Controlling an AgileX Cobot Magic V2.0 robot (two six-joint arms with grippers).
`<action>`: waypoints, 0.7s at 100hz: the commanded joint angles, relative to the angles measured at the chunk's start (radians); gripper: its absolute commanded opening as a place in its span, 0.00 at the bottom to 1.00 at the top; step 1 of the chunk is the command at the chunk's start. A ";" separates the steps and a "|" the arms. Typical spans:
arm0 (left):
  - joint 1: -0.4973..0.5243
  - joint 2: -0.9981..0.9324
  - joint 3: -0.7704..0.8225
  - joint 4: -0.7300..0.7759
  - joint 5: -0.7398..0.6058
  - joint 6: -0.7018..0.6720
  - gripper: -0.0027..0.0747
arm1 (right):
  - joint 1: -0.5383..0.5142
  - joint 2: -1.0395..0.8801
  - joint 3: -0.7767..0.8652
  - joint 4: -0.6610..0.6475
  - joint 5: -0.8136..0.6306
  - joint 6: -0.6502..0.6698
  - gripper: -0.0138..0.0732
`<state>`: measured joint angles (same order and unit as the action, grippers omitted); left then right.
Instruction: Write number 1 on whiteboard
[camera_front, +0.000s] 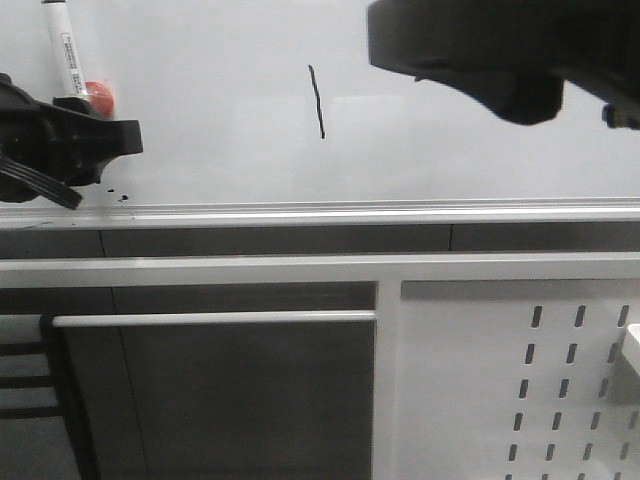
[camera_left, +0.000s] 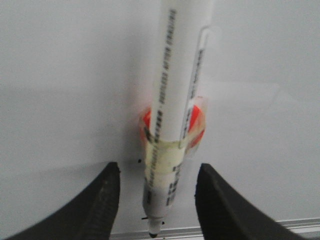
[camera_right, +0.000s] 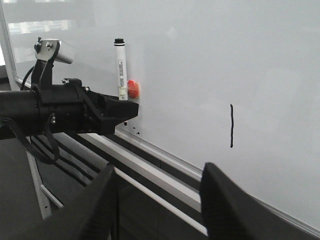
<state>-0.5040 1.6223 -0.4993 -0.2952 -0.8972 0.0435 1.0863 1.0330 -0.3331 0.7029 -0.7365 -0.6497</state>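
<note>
- Whiteboard (camera_front: 200, 150): glossy white, filling the far upper part of the front view, closed along the bottom by a silver rail (camera_front: 320, 212).
- Below the rail, a white frame with a horizontal bar (camera_front: 214, 318); at lower right, a white perforated panel (camera_front: 560, 400).
- Right arm (camera_front: 480, 50): dark bulk across the upper right of the front view, off to the right of the stroke and apart from it.
- Right gripper (camera_right: 157, 200): jaws spread wide with nothing between them, standing back from the board; seen through its gap, the rail and board, with the stroke up and to the right.
- Left gripper (camera_front: 100, 140): at the far left of the board, low near the rail, well left of the stroke. Fingers (camera_left: 105, 200) parted either side of the marker, with visible gaps on both sides, so released rather than clamped.
- Marker (camera_left: 175, 100): white barrel with black print, standing upright against the board on a red-orange holder (camera_front: 99, 96), black cap end showing at the top in the right wrist view.
- Number 1 (camera_front: 317, 100): thin black stroke, slightly slanted, on the board's middle, right of the marker and left gripper, above the rail without reaching it.
- Tiny black specks (camera_front: 118, 193) low on the board beside the left gripper.
</note>
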 joint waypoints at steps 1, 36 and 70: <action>0.001 -0.027 -0.017 0.008 -0.080 -0.009 0.52 | 0.000 -0.020 -0.025 -0.028 -0.069 -0.005 0.55; -0.009 -0.037 0.037 0.053 -0.179 -0.013 0.52 | 0.000 -0.020 -0.025 -0.028 -0.069 -0.005 0.55; -0.036 -0.129 0.190 0.051 -0.295 -0.014 0.52 | 0.000 -0.020 -0.025 -0.028 -0.062 -0.005 0.55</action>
<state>-0.5217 1.5504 -0.3266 -0.2535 -1.0951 0.0414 1.0863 1.0330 -0.3331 0.7029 -0.7365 -0.6497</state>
